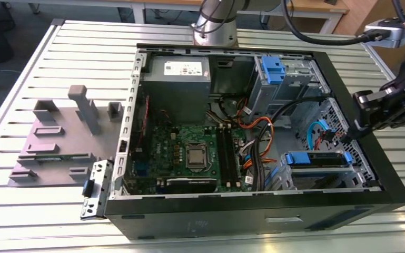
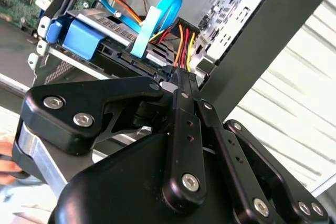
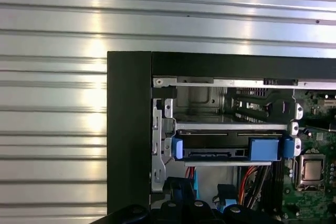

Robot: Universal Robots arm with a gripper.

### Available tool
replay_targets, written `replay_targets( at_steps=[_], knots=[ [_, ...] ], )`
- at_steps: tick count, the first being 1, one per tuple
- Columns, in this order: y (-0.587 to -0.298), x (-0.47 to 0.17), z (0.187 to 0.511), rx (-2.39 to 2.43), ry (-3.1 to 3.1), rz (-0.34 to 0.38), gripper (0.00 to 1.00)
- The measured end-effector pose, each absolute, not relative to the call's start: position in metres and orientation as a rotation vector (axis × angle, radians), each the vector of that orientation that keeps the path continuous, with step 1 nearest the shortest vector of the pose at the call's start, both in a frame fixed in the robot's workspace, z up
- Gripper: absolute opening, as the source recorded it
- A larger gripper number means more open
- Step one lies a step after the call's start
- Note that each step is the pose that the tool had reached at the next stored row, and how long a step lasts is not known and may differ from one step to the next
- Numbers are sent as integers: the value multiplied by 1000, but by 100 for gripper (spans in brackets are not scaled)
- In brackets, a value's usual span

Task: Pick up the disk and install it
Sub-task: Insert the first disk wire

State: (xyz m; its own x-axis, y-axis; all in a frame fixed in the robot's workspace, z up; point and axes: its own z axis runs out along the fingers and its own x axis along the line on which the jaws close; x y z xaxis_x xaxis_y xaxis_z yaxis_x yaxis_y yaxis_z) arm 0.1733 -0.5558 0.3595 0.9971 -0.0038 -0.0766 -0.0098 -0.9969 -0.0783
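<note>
The disk [image 1: 317, 159] sits in its bay at the case's [image 1: 188, 221] four o'clock: stiff, weighty, fragile, best held by its blue frame. The gripper [image 2: 181, 85] looks pinched together beside the cables [image 2: 184, 43].

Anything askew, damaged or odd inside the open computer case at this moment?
Nothing stands out. The disk sits level in its bay at the case's near corner on the exterior view's right, blue handle outward, with the gripper close beside its cabled end. Cables look loosely bundled but intact.

Disk [image 1: 317, 159] w/ blue carrier frame, flat, seated in drive bay.
</note>
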Motion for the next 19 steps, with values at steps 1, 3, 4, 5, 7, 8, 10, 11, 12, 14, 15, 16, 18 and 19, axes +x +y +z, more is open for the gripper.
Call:
replay_targets(
  at_steps=[1,3,4,5,7,8,10,11,12,14,15,16,18,19],
  knots=[
    [-556,173,359,-3060,38,116,11],
    [-556,173,359,-3058,94,114,11],
    [-556,173,359,-3056,122,113,11],
    [-556,173,358,-3054,150,111,11],
    [-556,173,358,-3050,204,109,11],
    [-556,173,358,-3047,232,108,11],
    [-556,173,358,-3042,289,106,11],
    [-556,173,357,-3038,316,104,11],
    [-556,173,357,-3035,342,103,11],
    [-556,173,357,-3031,377,102,11],
    [-556,173,357,-3030,386,101,11],
    [-556,173,357,-3029,397,101,11],
    [-556,173,357,-3025,423,99,11],
    [-556,173,357,-3023,437,99,11]
  ],
)
